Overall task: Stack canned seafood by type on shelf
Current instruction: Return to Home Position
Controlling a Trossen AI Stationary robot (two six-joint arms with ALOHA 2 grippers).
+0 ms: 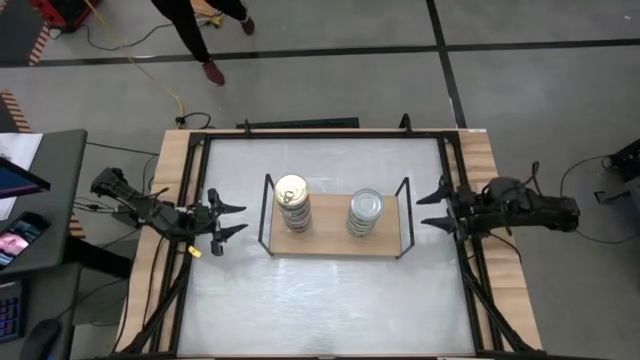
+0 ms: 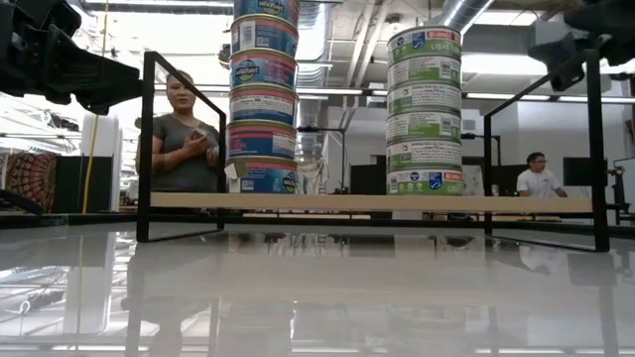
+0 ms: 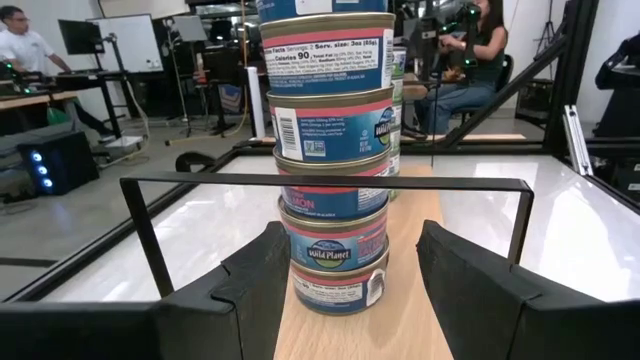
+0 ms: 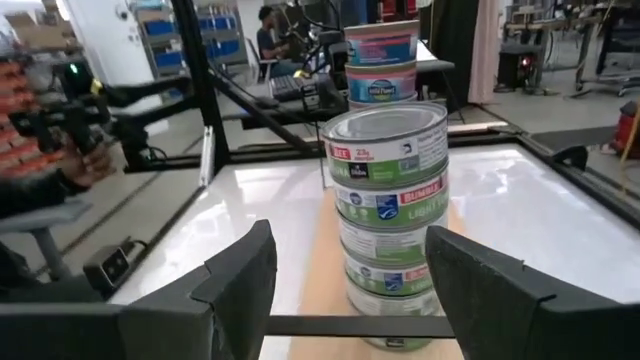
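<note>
Left hand [image 1: 240,218] hangs just off the left end of the shelf [image 1: 330,243], fingers part open with nothing between them. Right hand [image 1: 424,211] mirrors it off the right end, part open, a little wider and empty. Neither touches anything.

The sorting looks finished. Every tin in view is on the shelf, in two columns by type, and none lies loose on the worktop [image 1: 320,300]. The blue stack [image 1: 292,200], topped by a gold lid, stands toward the left end. The green stack [image 1: 365,212], topped by a silver lid, stands toward the right end, well apart from it. The blue one seems the taller, though the low view cuts off its top, so I cannot count it. By my reading, only parking the arms is left.

The shelf's long axis runs across the worktop from arm to arm, a wire end facing each hand. Both stacks stand upright, lids up, though the blue tins sit slightly off-centre on one another.
</note>
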